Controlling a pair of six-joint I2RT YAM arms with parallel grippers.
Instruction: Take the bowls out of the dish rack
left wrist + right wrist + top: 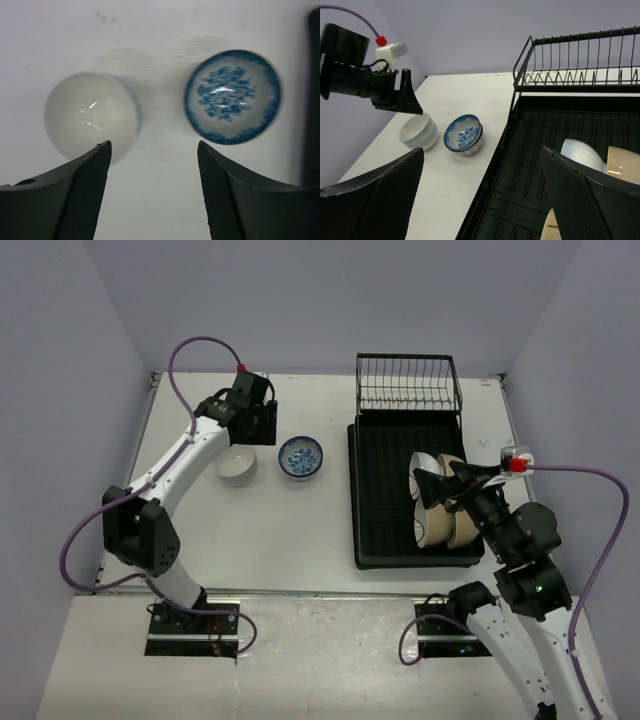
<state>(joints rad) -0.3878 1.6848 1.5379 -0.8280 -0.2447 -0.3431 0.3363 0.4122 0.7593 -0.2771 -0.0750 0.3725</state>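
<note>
Right gripper: it is hanging over the near right part of the dish rack, jaws spread wide and gripping nothing, with a rack bowl showing between its fingers in the right wrist view.
Bowls in the rack: a cluster of white and tan bowls is leaning together on edge in the rack's near right corner; the arm is covering part of it, so the count cannot be told.
Nearest target: a white bowl is lying at the cluster's left edge, with a tan bowl touching it on the right.
Unloaded bowls: a stack of two patterned bowls is sitting upright on the table just left of the rack, and a stack of plain white bowls is sitting further left, the two near each other but apart.
Left gripper: it is hovering above those two stacks, left of the rack, fingers apart and empty.
Wire basket: it is standing bare at the rack's far end.
Step in hand: by the look of it, the left arm is moving in for a pick while the right arm is holding still.
Next move: the left gripper probably needs to descend and pinch one bowl's rim, without dragging its neighbours.
</note>
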